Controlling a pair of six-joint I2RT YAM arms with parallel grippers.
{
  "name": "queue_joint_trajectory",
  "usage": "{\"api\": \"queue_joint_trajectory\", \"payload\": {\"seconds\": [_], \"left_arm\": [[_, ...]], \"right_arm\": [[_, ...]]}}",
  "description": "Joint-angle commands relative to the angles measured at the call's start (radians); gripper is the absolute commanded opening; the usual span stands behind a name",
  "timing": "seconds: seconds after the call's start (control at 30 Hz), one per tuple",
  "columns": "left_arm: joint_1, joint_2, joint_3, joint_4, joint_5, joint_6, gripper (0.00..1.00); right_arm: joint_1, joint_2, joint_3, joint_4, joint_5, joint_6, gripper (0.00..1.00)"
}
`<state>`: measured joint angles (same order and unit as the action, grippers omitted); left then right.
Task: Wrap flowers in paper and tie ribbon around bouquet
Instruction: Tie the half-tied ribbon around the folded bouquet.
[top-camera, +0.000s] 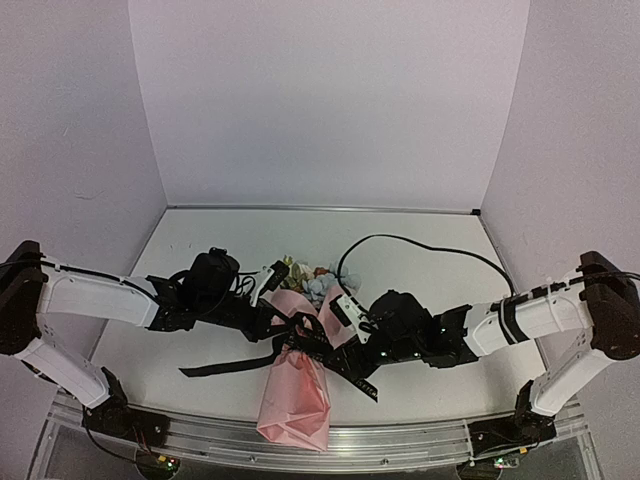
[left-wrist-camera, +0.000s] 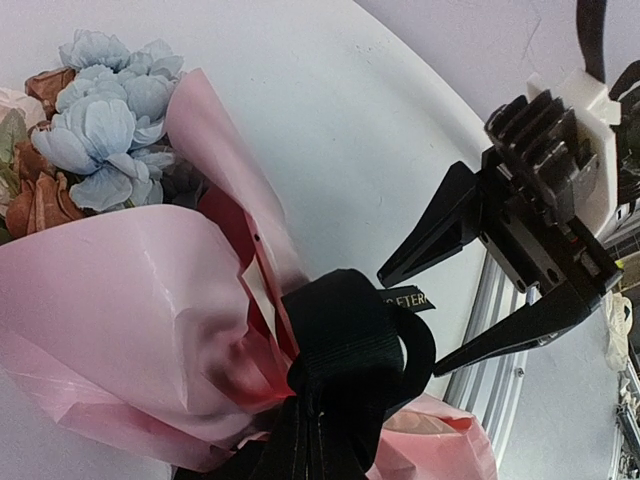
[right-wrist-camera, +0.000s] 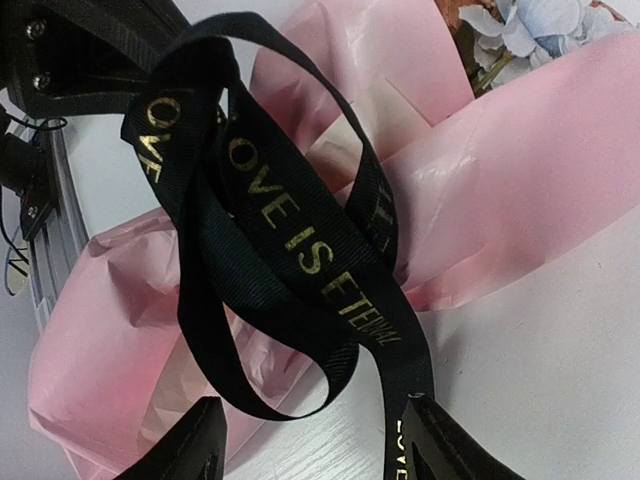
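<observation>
You have the bouquet (top-camera: 296, 385) lying mid-table (top-camera: 200, 235) in the top view. The flowers (top-camera: 305, 275) point toward 12 o'clock, and the tail of the paper (left-wrist-camera: 120, 300) cone points toward 6 o'clock, ending at the near edge. The ribbon (right-wrist-camera: 300, 230), gold lettering legible, crosses the cone's waist in loose loops, with its ends trailing toward 9 and 4 o'clock.

Left gripper (top-camera: 278, 310), at the waist's 10 o'clock: fingers pressed together, pinching a ribbon loop.

Right gripper (right-wrist-camera: 310, 405), at the waist's 3 o'clock: fingers spread, gripping nothing. In its wrist view one ribbon strand passes just beside the finger at 5 o'clock.
</observation>
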<state>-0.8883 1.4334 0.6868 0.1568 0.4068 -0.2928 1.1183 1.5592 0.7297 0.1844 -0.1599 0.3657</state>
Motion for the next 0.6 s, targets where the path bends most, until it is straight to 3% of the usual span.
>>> {"api": "queue_joint_trajectory", "payload": {"seconds": [0.0,0.3,0.4,0.47,0.57], "left_arm": [[0.000,-0.023,0.039,0.008,-0.003,-0.002,0.00],[0.000,-0.022,0.036,0.015,0.001,-0.002,0.00],[0.000,-0.022,0.036,0.015,0.001,-0.002,0.00],[0.000,-0.024,0.036,0.014,-0.002,-0.003,0.00],[0.000,-0.025,0.036,0.007,-0.020,-0.006,0.00]], "right_arm": [[0.006,0.025,0.045,0.004,0.014,0.048,0.60],[0.011,0.059,0.072,0.050,0.009,0.079,0.54],[0.012,0.066,0.077,0.052,0.000,0.087,0.47],[0.012,0.068,0.077,0.052,-0.006,0.090,0.37],[0.014,0.065,0.071,0.053,-0.011,0.092,0.12]]}}
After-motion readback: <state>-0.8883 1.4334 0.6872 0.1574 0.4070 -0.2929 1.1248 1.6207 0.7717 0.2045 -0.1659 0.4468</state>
